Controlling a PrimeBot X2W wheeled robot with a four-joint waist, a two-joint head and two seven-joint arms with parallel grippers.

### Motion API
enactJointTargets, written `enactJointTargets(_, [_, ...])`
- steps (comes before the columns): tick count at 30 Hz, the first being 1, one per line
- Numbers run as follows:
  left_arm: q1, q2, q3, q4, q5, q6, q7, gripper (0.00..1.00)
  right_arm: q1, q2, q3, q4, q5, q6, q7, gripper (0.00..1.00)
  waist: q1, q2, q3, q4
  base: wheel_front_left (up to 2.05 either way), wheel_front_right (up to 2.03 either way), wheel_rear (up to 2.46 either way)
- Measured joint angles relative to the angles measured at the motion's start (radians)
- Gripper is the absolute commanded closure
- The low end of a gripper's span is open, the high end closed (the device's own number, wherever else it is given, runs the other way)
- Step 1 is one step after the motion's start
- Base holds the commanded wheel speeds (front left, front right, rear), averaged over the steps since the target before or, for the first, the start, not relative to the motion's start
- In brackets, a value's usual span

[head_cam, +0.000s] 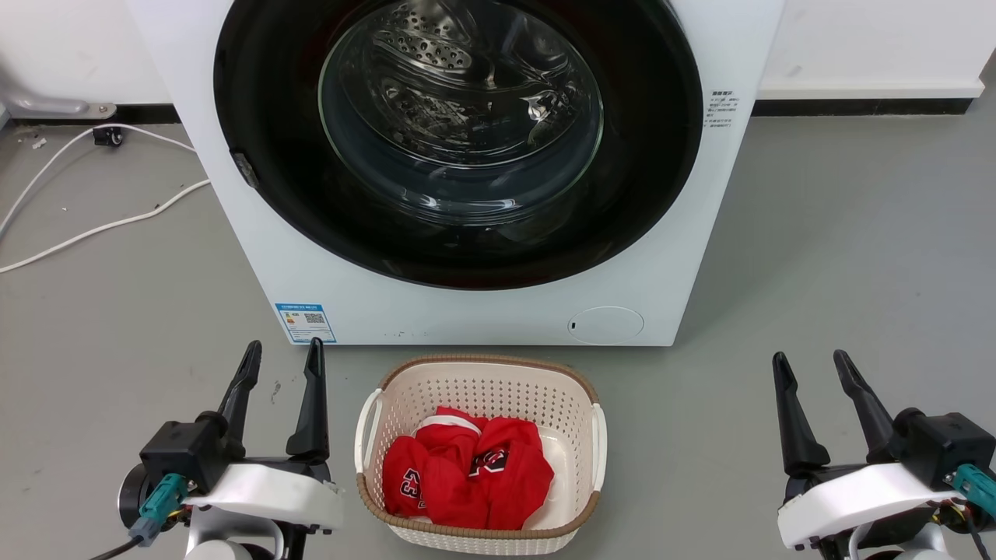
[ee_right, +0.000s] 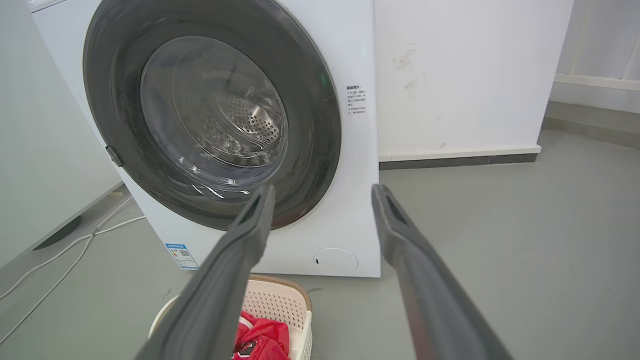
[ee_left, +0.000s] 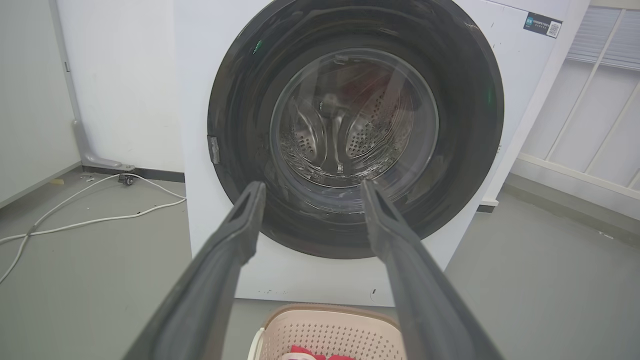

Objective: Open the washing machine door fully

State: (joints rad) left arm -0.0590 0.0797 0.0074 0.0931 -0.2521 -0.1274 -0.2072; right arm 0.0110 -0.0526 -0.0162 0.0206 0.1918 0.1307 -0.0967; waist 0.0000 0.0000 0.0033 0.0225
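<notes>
From my head, the washing machine door (head_cam: 459, 132) sits shut, flush on the machine (head_cam: 467, 315), behind a basket (head_cam: 482, 362) of red clothes (head_cam: 467, 474). My left gripper (head_cam: 284, 344) and right gripper (head_cam: 810, 356) hover low, spread wide, empty. My left wrist faces the door squarely. From my right wrist it lies up and left.

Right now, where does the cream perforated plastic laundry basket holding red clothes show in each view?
Head view: cream perforated plastic laundry basket at bottom centre.
Left wrist view: bottom edge, centre, cropped.
Right wrist view: bottom edge, left of centre, cropped.
Shared landmark: glossy black round washing machine door, closed, directly above the basket in every view.
</notes>
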Motion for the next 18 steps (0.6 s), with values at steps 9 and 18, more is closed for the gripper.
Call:
enactJointTargets(9, [0.000,0.000,-0.005,0.005,0.073,0.004,-0.018,0.00,0.007,0.000,0.002,-0.009,-0.068,0.000,0.002,0.00,0.0000,0.0000,0.002,0.001,0.00,0.00,0.00])
enactJointTargets(18, [0.000,0.000,-0.007,0.005,0.139,0.005,-0.034,0.00,0.012,0.000,0.003,-0.016,-0.117,0.000,-0.001,0.00,0.0000,0.0000,0.005,0.002,0.00,0.00,0.00])
